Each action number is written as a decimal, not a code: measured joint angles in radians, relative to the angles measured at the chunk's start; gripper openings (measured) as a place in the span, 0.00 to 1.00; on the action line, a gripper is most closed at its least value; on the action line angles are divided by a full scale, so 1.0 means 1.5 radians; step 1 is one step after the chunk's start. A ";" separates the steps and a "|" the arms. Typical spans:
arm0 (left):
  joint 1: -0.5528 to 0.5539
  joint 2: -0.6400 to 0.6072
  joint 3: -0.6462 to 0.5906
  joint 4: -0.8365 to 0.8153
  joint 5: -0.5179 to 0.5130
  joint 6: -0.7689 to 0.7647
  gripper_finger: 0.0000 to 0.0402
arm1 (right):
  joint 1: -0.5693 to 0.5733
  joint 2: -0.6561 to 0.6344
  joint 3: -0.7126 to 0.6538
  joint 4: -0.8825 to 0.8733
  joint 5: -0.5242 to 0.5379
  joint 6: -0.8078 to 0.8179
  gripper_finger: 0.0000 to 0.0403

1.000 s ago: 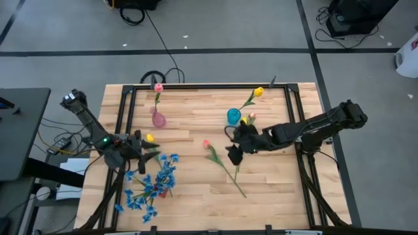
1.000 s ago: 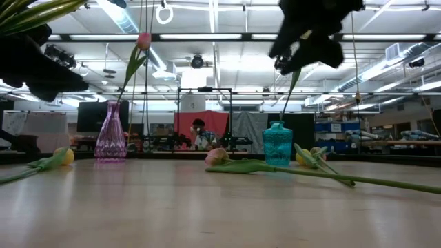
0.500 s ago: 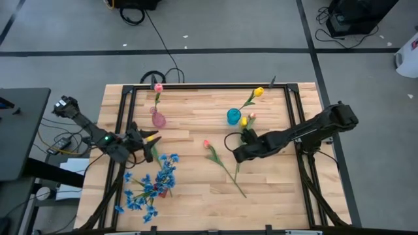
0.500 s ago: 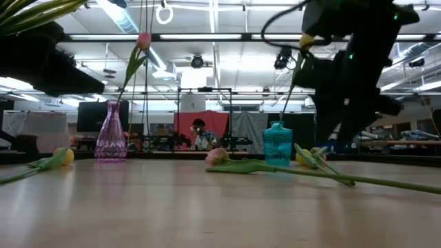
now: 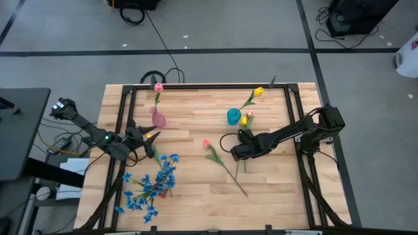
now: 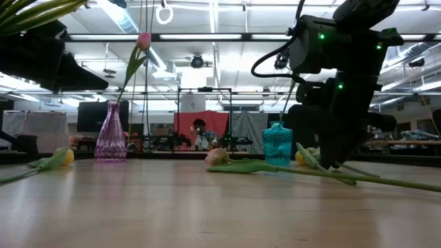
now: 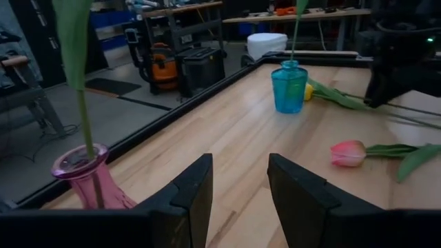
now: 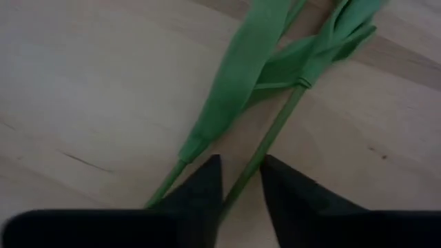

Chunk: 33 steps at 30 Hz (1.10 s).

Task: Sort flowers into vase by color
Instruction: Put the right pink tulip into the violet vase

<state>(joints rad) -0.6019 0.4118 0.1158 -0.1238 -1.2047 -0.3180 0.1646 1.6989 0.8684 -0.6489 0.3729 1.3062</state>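
A pink vase holds a pink tulip. A blue vase holds a yellow tulip. Beside the blue vase lie tulips with a yellow head and a pink head. Their stems run toward the near edge. My right gripper points down at the table, its fingers close on either side of one of these stems. Another pink tulip lies mid-table. My left gripper hovers open over a yellow tulip lying at the left. My right gripper comes from above with one finger on each side of a thin green stem, below its leaves, and lies across it. The stem lies on the table. A narrow gap still shows, and I cannot tell whether the fingers touch the stem.
Bushy blue sprays lie near the table's left front. A broad green leaf and a second stem lie right beside the straddled one. A dark frame borders the tabletop. A person sits far behind the table.
My right gripper has come down from well above the table onto the stems near the blue vase. My left gripper has shifted a little toward the pink vase.
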 joint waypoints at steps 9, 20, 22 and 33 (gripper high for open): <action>0.000 -0.001 0.000 0.000 0.062 0.000 0.37 | 0.008 -0.019 0.000 -0.052 -0.073 0.018 0.05; 0.000 -0.001 0.000 0.004 0.102 0.008 0.37 | 0.102 -0.165 0.000 -0.168 -0.204 0.062 0.02; 0.000 -0.001 0.000 0.014 0.119 0.020 0.37 | 0.124 -0.196 0.000 -0.137 -0.208 0.040 0.04; 0.010 -0.001 0.001 0.208 0.176 0.242 0.37 | 0.121 -0.252 -0.001 0.146 -0.040 -0.214 0.05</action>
<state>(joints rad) -0.5865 0.4110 0.1165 0.1883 -0.9400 0.0445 0.3463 1.3204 0.8677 -0.4301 0.3127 0.9856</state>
